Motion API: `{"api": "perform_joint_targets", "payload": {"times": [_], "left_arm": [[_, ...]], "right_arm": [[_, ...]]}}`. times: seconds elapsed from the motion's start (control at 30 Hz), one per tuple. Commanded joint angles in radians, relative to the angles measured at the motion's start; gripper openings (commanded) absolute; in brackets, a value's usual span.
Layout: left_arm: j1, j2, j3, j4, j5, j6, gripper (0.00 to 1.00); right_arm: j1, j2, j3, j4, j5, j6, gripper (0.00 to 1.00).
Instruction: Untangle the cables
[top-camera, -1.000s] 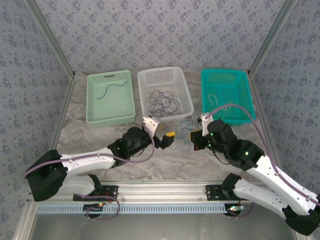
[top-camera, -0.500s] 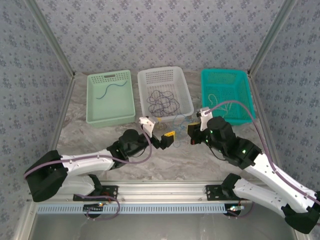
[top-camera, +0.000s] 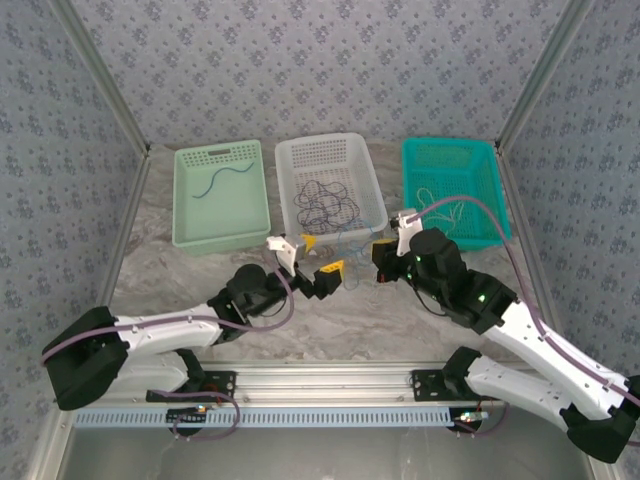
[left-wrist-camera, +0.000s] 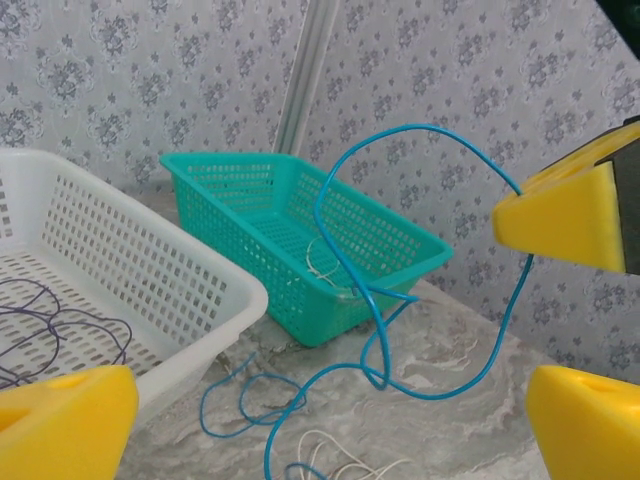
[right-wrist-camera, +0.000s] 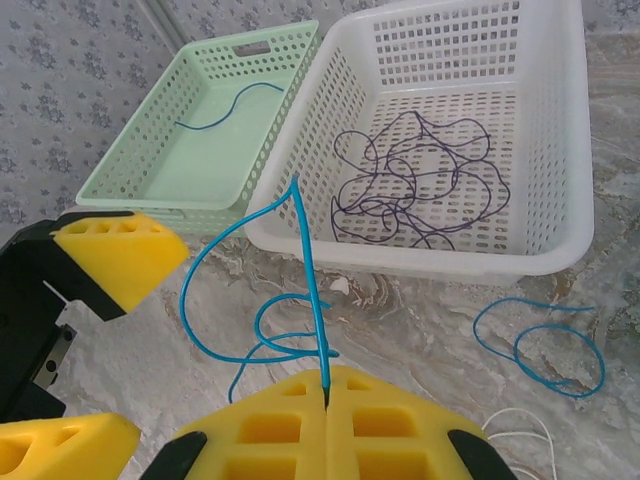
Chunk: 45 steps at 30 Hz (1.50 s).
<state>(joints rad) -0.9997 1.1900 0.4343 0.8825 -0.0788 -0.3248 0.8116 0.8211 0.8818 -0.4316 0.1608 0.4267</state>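
My right gripper (right-wrist-camera: 328, 398) is shut on a thin blue cable (right-wrist-camera: 308, 262), which rises from the pads and curls in loops above the marble table. In the left wrist view the same blue cable (left-wrist-camera: 372, 300) arcs through the air and trails down to the table. My left gripper (left-wrist-camera: 320, 430) stands wide open just left of the right one, nothing between its fingers. From above, the left gripper (top-camera: 320, 256) and right gripper (top-camera: 381, 260) face each other in front of the white basket (top-camera: 372, 181). A second blue loop (right-wrist-camera: 540, 340) and a pale white cable (right-wrist-camera: 520, 428) lie on the table.
Three baskets line the back: a pale green basket (top-camera: 186, 200) holding one blue wire (top-camera: 222, 181), the white basket with a tangle of dark cables (right-wrist-camera: 420, 190), and a teal basket (top-camera: 491, 190) with a pale wire (top-camera: 440, 200). Open table lies in front of the grippers.
The right gripper has risen and shifted left toward the white basket, lifting the blue cable off the table. The left gripper, still open, has moved up and back to the left.
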Motion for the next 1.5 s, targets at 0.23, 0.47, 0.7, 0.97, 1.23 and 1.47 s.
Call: {"api": "perform_joint_targets", "payload": {"times": [0.23, 0.47, 0.7, 0.97, 1.23, 1.47], "left_arm": [[0.027, 0.089, 0.068, 0.059, -0.016, -0.056, 0.97], [0.059, 0.133, 0.097, 0.090, 0.010, -0.074, 0.84], [0.074, 0.152, 0.128, 0.042, 0.021, -0.073, 0.44], [0.104, 0.096, 0.269, -0.496, -0.052, 0.072, 0.00], [0.105, 0.162, 0.547, -1.123, -0.314, 0.435, 0.00], [0.105, 0.241, 0.648, -1.250, -0.706, 0.659, 0.00]], "right_arm": [[0.007, 0.004, 0.025, 0.106, -0.074, 0.029, 0.00], [0.008, 0.005, 0.022, 0.089, -0.093, 0.027, 0.00], [0.009, 0.010, 0.022, 0.085, -0.121, 0.020, 0.00], [-0.028, 0.027, 0.096, -0.064, -0.056, -0.029, 0.00], [-0.060, 0.162, 0.196, -0.147, -0.178, -0.067, 0.00], [-0.086, 0.233, 0.243, -0.165, -0.263, -0.082, 0.00]]}}
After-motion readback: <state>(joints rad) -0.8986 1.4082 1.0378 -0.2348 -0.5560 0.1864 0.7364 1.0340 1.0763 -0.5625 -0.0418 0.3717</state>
